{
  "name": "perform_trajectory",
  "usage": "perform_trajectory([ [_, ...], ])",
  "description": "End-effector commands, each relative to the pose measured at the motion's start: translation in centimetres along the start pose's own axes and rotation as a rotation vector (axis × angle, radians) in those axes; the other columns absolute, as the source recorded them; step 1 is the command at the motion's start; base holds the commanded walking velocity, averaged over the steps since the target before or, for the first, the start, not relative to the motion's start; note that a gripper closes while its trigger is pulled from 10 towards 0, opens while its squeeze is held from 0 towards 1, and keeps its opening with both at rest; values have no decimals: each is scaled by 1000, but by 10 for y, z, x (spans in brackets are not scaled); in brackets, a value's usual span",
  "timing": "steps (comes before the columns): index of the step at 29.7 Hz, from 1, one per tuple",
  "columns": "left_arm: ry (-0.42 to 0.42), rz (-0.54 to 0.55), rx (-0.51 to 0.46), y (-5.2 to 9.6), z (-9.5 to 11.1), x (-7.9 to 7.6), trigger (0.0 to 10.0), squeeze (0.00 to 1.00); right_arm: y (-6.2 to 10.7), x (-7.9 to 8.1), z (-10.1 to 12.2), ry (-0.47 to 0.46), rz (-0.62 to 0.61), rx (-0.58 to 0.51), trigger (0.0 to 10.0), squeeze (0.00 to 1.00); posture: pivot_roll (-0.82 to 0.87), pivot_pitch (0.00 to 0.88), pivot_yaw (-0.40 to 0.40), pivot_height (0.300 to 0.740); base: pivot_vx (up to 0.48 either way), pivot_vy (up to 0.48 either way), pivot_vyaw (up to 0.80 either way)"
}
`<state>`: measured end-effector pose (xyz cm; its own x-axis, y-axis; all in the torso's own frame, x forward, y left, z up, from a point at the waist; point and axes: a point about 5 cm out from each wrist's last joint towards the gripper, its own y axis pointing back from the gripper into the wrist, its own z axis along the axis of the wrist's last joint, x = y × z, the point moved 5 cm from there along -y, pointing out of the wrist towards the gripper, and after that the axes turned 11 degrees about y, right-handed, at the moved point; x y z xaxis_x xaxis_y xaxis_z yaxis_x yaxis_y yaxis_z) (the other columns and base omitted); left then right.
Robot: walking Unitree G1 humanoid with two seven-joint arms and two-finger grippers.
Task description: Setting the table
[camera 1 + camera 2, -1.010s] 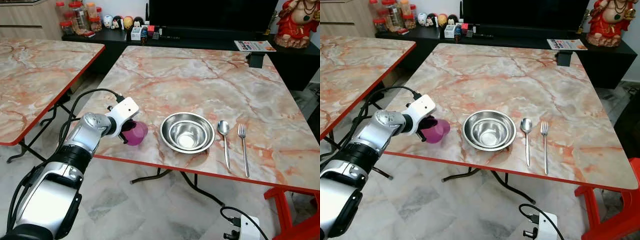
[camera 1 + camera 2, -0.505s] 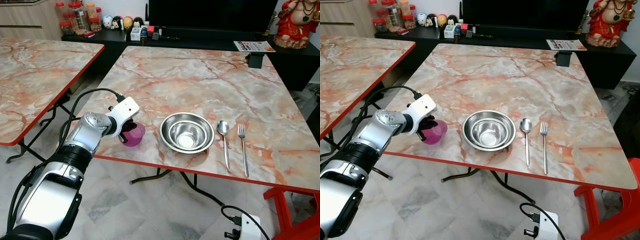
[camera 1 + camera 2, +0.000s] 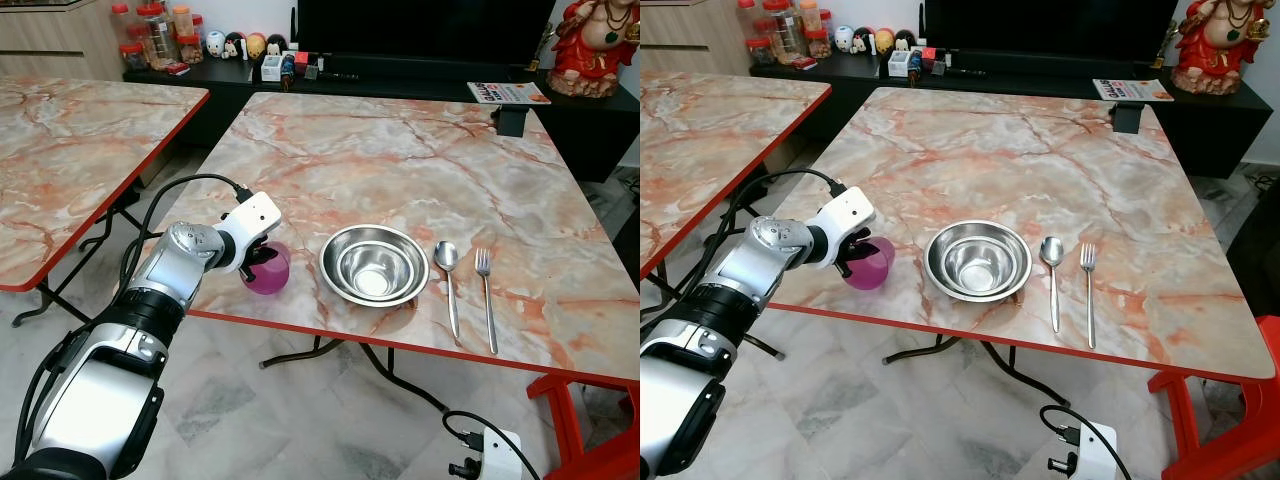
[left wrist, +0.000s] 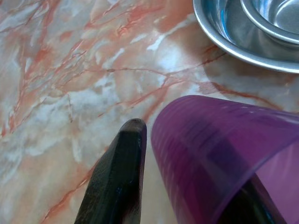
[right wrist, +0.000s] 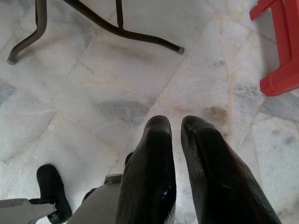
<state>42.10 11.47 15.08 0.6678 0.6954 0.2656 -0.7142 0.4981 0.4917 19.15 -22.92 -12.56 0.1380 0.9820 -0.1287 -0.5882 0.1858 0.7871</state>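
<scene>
A translucent purple cup (image 3: 266, 272) is tilted on its side on the marble table (image 3: 400, 170) near its front red edge, left of the bowls. My left gripper (image 3: 260, 257) is shut on the cup's rim. One black finger (image 4: 119, 182) is outside the purple wall (image 4: 210, 149) and the other is inside. Two nested steel bowls (image 3: 374, 265) sit to the right. Beyond them a spoon (image 3: 449, 272) and a fork (image 3: 487, 290) lie side by side. My right gripper (image 5: 175, 122) hangs shut over the tiled floor.
A second marble table (image 3: 70, 150) stands to the left across a narrow gap. A dark cabinet with jars (image 3: 150, 35) runs along the back. A magazine (image 3: 508, 92) lies at the far right corner. A red chair (image 3: 590, 420) is on the floor at right.
The purple cup has been turned from lying tilted on its side to standing upright on the table, with the left gripper still on it. Bowls, spoon and fork have not moved.
</scene>
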Motion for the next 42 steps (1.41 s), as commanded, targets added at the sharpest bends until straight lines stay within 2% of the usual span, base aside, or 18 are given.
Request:
perform_trajectory([
  [1, -17, -11, 4, 1, 0, -3, 10000, 0, -1, -2, 3, -7, -3, -3, 10000, 0, -25, 0, -32, 740, 0, 0, 0],
  [6, 4, -18, 4, 1, -1, -3, 10000, 0, -1, -2, 4, -7, -2, -4, 10000, 0, -24, 0, -34, 740, 0, 0, 0],
  [10, 62, -60, -13, 1, 0, -8, 10000, 0, -1, -3, 4, -9, -3, -4, 10000, 0, -23, 0, -35, 740, 0, 0, 0],
  [12, 116, -60, -20, 0, 0, -7, 10000, 0, -1, -3, 3, -10, -4, -3, 10000, 0, -23, 0, -34, 740, 0, 0, 0],
  [14, 213, -73, -30, -1, -1, -7, 10000, 0, -1, -3, 3, -11, -4, -3, 10000, 0, -23, 0, -34, 740, 0, 0, 0],
  [18, 266, -41, -12, -3, -9, -3, 10000, 0, -1, -3, 3, -12, -5, -3, 10000, 0, -25, 0, -32, 740, 0, 0, 0],
  [20, 397, 12, -10, -5, -16, 1, 10000, 0, -1, -3, 3, -14, -5, -2, 10000, 0, -25, 0, -32, 740, 0, 0, 0],
  [22, 427, 55, 2, -6, -21, 5, 10000, 0, -1, -4, 3, -14, -6, -2, 10000, 0, -25, 0, -34, 740, 0, 0, 0],
  [24, 433, 99, 23, -6, -27, 8, 10000, 0, 0, -5, 2, -13, -8, 0, 10000, 0, -27, 0, -34, 740, 0, 0, 0],
  [37, 507, 157, 64, -5, -33, 10, 10000, 0, 1, -1, -4, -22, -5, 9, 10000, 0, -28, 0, -4, 740, 0, 0, 0],
  [42, 484, 119, -23, -3, -11, 7, 10000, 0, 3, 3, -11, -31, -3, 19, 10000, 0, -34, 0, 21, 740, 0, 0, 0],
])
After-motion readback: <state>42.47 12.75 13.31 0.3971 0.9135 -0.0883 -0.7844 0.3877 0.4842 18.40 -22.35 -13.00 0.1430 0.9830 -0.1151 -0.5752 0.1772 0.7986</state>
